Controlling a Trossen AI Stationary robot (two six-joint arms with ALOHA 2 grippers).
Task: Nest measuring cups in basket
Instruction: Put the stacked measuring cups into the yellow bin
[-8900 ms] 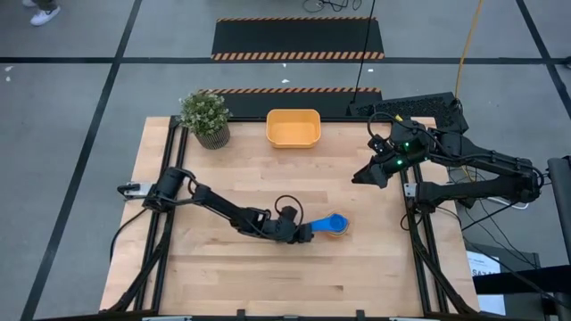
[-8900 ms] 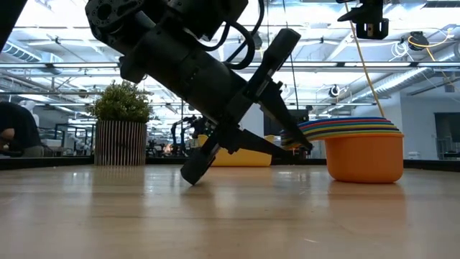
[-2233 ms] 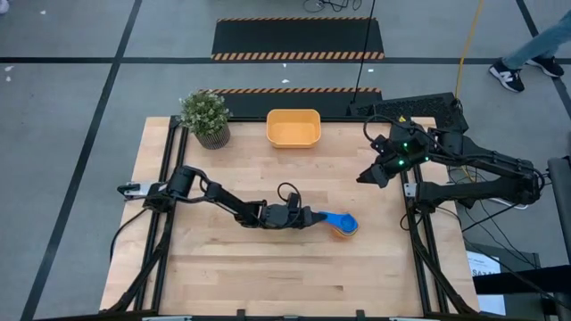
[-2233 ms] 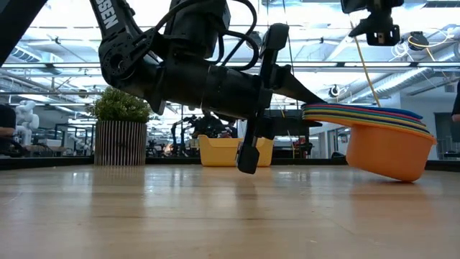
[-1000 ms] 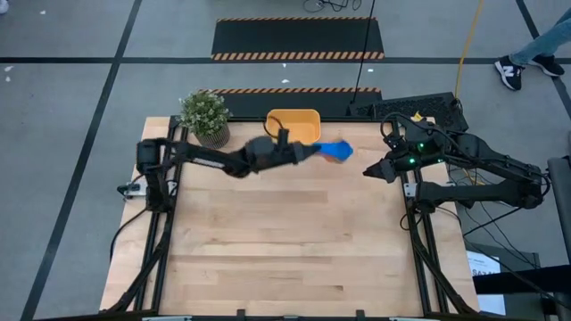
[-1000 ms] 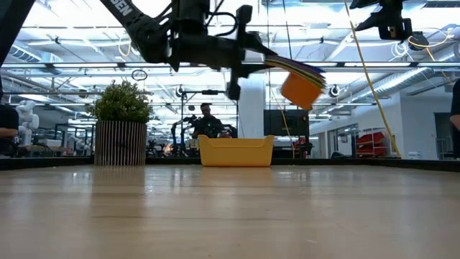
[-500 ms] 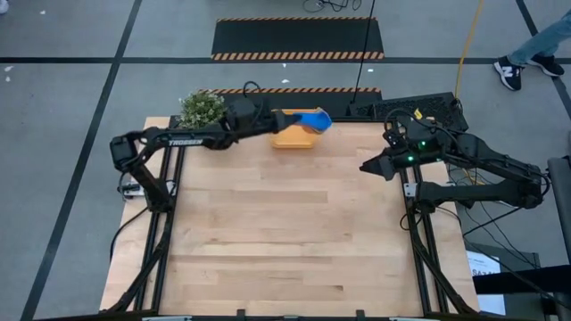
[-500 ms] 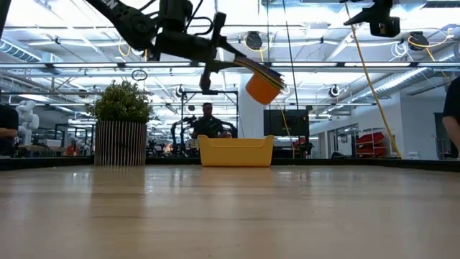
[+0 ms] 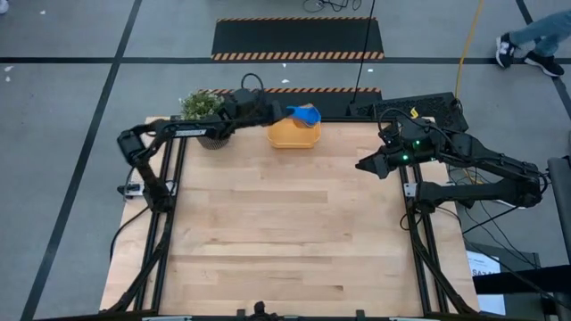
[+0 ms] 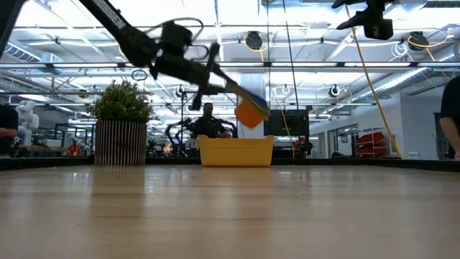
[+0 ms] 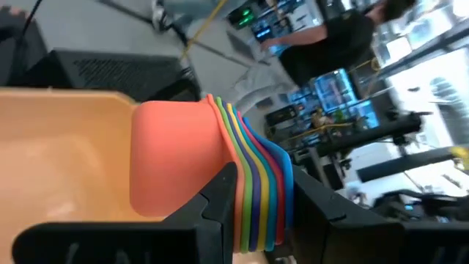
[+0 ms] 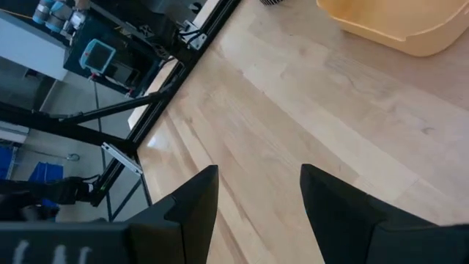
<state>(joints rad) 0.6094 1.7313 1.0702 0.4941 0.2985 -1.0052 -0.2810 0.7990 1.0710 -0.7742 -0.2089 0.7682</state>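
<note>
high view: we find the left gripper (image 9: 284, 113) pinching the nested measuring cups (image 9: 305, 114) over the basket (image 9: 293, 134) at table's 12 o'clock. low view: stack hangs clear above the basket. right wrist view: right gripper (image 12: 256, 192) spread, empty, at 3 o'clock

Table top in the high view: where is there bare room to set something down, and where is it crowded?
Nearly all the wood is bare, from the near edge up to the basket and plant. The far edge is crowded: the left end effector holds the stacked cups above the basket. The right end effector hangs open by the right edge.
</note>
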